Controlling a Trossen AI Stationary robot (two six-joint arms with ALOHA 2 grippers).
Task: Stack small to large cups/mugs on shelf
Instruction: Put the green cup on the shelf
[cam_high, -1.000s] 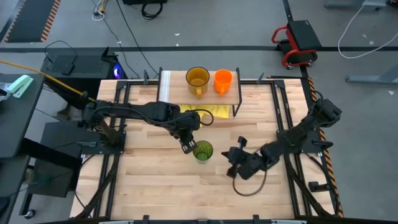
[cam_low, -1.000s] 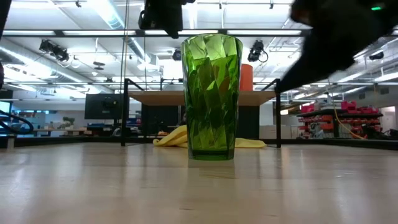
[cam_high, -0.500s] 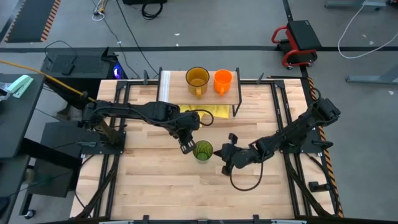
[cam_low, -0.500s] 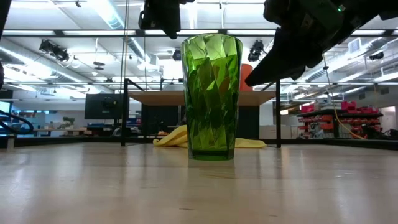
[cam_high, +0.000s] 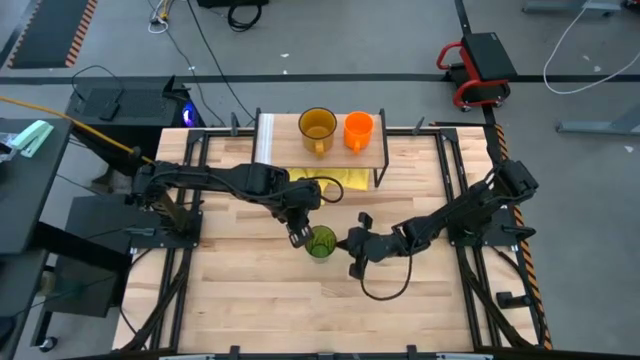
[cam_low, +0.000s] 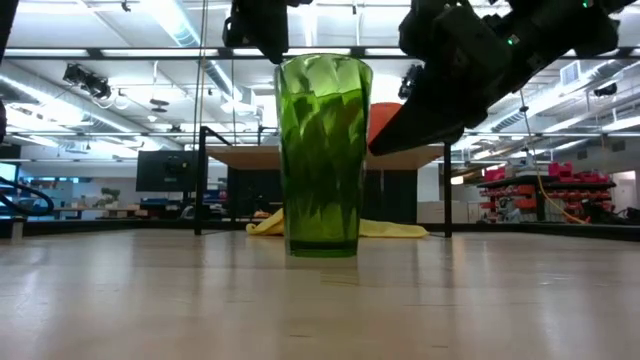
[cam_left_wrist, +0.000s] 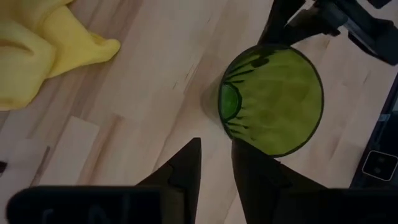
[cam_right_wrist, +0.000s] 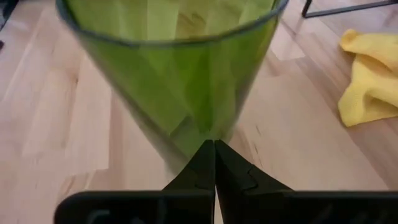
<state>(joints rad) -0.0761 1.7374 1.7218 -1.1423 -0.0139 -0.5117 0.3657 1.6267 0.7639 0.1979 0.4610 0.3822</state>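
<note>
The green tumbler (cam_high: 320, 242) stands upright on its base on the tabletop in front of the shelf (cam_high: 275, 140). The amber-yellow mug (cam_high: 318, 127) and the orange mug (cam_high: 359, 130) stand side by side on the shelf plank. My right gripper (cam_high: 343, 245) is shut, its tips against the tumbler's right side. My left gripper (cam_left_wrist: 214, 158) hangs open just above the tumbler's rim on its left, with nothing between its fingers. My right gripper presses its shut fingertips (cam_right_wrist: 214, 146) against the tumbler's side wall (cam_low: 362, 150), about halfway up, on the side facing the table's right edge. The fingers slant down from the table's right. The tumbler stays upright with its base on the table.
A crumpled yellow cloth (cam_high: 335, 182) lies on the table under the shelf's front edge, behind the tumbler. Black metal frames (cam_high: 190, 200) run along the left and right table edges. Bare wood stretches toward the near edge.
My right gripper has swept, shut, toward the table's left until its tips met the tumbler. The tumbler has slid a little toward the table's left, still upright.
</note>
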